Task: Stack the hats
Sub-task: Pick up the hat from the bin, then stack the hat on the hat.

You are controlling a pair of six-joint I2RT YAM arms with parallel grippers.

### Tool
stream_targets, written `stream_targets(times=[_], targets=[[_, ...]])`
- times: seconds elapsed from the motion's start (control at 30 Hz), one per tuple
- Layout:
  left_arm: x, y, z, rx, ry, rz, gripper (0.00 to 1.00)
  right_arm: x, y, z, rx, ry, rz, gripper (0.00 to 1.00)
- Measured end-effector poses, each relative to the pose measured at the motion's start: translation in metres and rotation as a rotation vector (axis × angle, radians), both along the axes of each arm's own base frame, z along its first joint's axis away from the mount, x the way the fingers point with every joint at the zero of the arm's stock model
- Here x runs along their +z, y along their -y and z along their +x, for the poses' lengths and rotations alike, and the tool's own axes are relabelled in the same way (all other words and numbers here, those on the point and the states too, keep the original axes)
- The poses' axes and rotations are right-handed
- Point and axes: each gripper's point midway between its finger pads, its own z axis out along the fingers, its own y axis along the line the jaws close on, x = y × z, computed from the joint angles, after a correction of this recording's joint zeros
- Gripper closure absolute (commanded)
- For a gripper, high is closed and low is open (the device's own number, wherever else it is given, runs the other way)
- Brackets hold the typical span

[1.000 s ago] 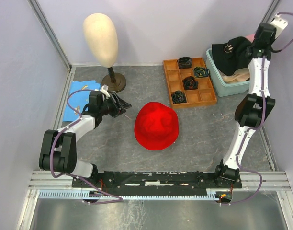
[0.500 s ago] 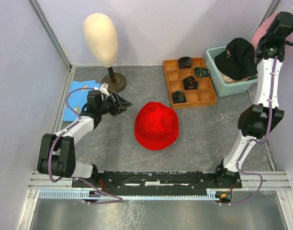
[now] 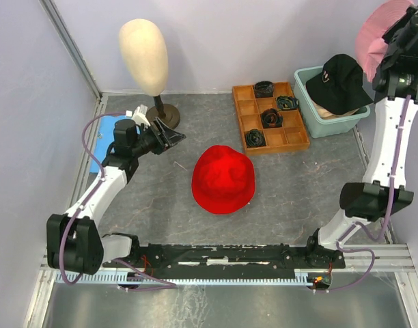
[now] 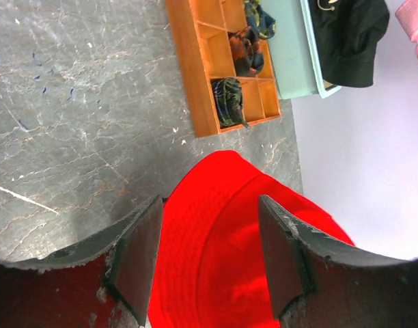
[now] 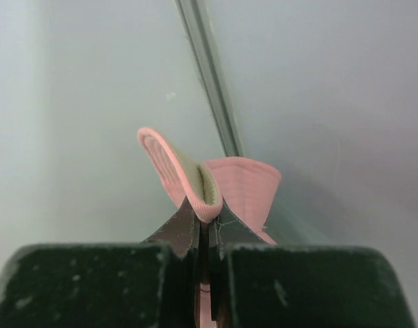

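A red bucket hat [image 3: 223, 179] lies crown up in the middle of the table, and it fills the space beyond my left fingers [image 4: 243, 253]. My left gripper [image 3: 169, 137] hangs open and empty to its left, apart from it [image 4: 209, 263]. High at the back right, my right gripper [image 3: 395, 42] is shut on the folded brim of a pink hat [image 3: 374, 31]; the wrist view shows the brim pinched between the pads [image 5: 209, 219]. A black cap with a pale logo [image 3: 340, 80] rests on a beige hat [image 3: 332, 111] in the teal tub [image 3: 309, 102].
A wooden compartment tray [image 3: 269, 117] with dark coiled items sits left of the tub. A cream mannequin head on a brown stand [image 3: 144, 55] is at the back left. A blue cloth [image 3: 105, 140] lies under my left arm. Walls close both sides.
My right arm has risen from the tub with the pink hat, leaving the black cap uncovered on the tub. My left arm has lifted and drawn back slightly.
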Motion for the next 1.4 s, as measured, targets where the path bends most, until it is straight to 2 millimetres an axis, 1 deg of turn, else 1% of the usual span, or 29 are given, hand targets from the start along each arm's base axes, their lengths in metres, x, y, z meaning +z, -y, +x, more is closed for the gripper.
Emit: stream_targets(times=[0.1,0.17,0.23,0.3,0.37,0.47,0.57,0.6,0.63,0.73,0.83,0.87,0.9,0.97,1.07,1.13,1.2,1.27,1.4], targets=[[0.013,0.0,-0.002,0.0,0.028,-0.004,0.35,0.025,-0.014,-0.022,0.042,0.06,0.02,1.0],[0.022,0.0,-0.002,-0.001,0.043,-0.006,0.34,0.036,-0.023,-0.034,0.08,0.09,0.041,1.0],[0.034,0.0,0.0,-0.003,0.064,-0.008,0.33,0.042,-0.035,-0.042,0.131,0.104,0.074,1.0],[0.05,0.001,0.003,-0.011,0.099,-0.008,0.32,0.043,-0.049,-0.046,0.196,0.104,0.116,1.0],[0.072,0.003,0.005,-0.027,0.153,-0.01,0.32,0.038,-0.065,-0.047,0.279,0.092,0.176,1.0],[0.111,0.007,0.006,-0.064,0.256,-0.014,0.3,0.026,-0.093,-0.045,0.417,0.063,0.282,1.0],[0.147,0.012,0.004,-0.104,0.36,-0.013,0.29,0.002,-0.124,-0.047,0.546,0.012,0.402,1.0],[0.159,0.014,0.002,-0.122,0.392,-0.012,0.29,-0.004,-0.131,-0.048,0.574,-0.004,0.43,1.0],[0.171,0.017,0.0,-0.137,0.425,-0.012,0.28,-0.013,-0.144,-0.049,0.617,-0.027,0.47,1.0],[0.203,0.028,-0.002,-0.185,0.507,-0.02,0.26,-0.027,-0.175,-0.055,0.715,-0.071,0.554,1.0],[0.222,0.045,0.0,-0.247,0.564,-0.022,0.24,-0.034,-0.206,-0.064,0.816,-0.11,0.623,1.0],[0.226,0.052,0.002,-0.271,0.577,-0.024,0.23,-0.034,-0.217,-0.068,0.852,-0.122,0.641,1.0],[0.229,0.06,0.004,-0.298,0.587,-0.026,0.2,-0.034,-0.226,-0.072,0.888,-0.132,0.657,1.0],[0.232,0.078,0.01,-0.348,0.598,-0.024,0.17,-0.031,-0.243,-0.082,0.958,-0.147,0.688,1.0],[0.227,0.105,0.019,-0.426,0.599,-0.003,0.14,-0.022,-0.263,-0.098,1.053,-0.16,0.733,1.0],[0.219,0.119,0.022,-0.465,0.588,0.02,0.11,-0.017,-0.272,-0.109,1.106,-0.168,0.764,1.0],[0.21,0.127,0.02,-0.499,0.578,0.034,0.1,-0.013,-0.278,-0.118,1.145,-0.174,0.788,1.0],[0.207,0.13,0.016,-0.524,0.579,0.041,0.09,-0.011,-0.284,-0.128,1.184,-0.183,0.814,1.0],[0.22,0.13,0.012,-0.545,0.626,0.046,0.07,-0.019,-0.292,-0.142,1.224,-0.221,0.874,1.0]])
